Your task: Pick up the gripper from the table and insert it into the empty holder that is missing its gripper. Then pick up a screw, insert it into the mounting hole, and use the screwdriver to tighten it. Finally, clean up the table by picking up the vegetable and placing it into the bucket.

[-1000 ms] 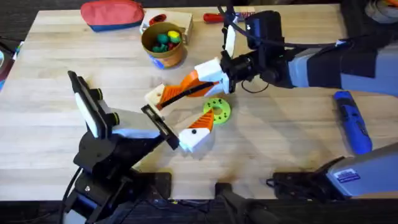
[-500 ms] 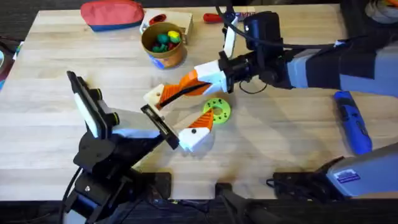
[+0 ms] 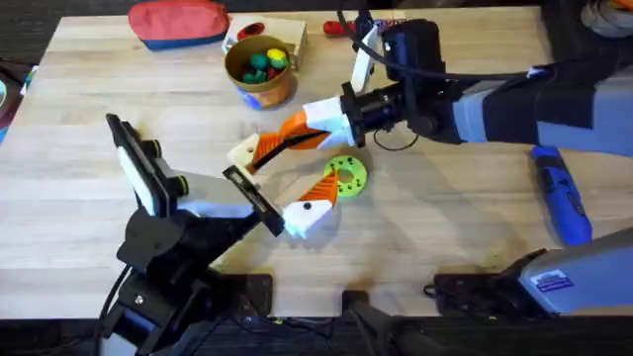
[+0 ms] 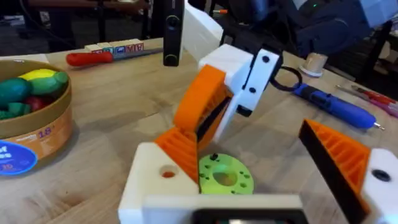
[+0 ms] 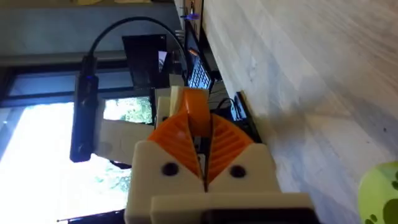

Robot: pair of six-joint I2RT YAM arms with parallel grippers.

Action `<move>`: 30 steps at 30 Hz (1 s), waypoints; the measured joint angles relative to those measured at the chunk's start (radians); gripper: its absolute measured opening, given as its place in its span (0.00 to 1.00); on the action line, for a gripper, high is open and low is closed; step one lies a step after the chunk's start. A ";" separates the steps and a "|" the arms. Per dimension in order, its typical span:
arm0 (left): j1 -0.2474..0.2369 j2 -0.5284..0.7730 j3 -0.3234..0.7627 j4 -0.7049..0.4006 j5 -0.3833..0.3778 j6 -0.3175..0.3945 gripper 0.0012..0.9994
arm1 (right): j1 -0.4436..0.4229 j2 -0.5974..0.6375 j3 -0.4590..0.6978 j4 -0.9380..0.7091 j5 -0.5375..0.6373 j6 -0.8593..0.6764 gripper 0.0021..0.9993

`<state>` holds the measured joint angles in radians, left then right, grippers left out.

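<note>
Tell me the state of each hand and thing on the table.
Right hand: shut on the orange gripper piece.
Orange gripper piece: held off the table.
Left hand: open wide.
Blue screwdriver: lying on the table, apart from both hands.
Bucket: upright, toy pieces inside.
Green ring: lying flat.

Lime-green ring (image 3: 345, 174) lying flat near both grippers; open tabletop (image 3: 445, 218) toward the screwdriver (image 3: 559, 194).

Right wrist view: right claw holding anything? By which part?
Yes. The right claw is shut on the orange gripper piece, pinching one end between its ribbed pads; the other, rounded end sticks out past them.
</note>
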<state>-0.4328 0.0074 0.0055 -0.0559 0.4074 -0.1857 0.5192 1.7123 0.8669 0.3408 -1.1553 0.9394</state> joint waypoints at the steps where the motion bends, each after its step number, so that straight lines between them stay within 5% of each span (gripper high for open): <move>1: 0.000 0.000 0.000 0.000 -0.003 -0.003 0.99 | 0.003 0.000 0.000 0.001 0.006 0.000 0.00; 18: 0.003 0.000 0.000 0.000 -0.004 -0.006 0.99 | 0.002 0.000 0.000 0.010 0.002 0.004 0.08; 28: -0.002 0.000 0.000 0.003 0.032 0.008 0.99 | -0.010 0.000 0.000 0.001 -0.056 0.004 0.52; 30: -0.002 0.000 0.000 0.003 0.038 0.010 0.99 | -0.009 0.000 0.000 0.001 -0.062 0.005 0.72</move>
<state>-0.4343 0.0074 0.0055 -0.0528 0.4455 -0.1753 0.5098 1.7123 0.8665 0.3414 -1.2168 0.9448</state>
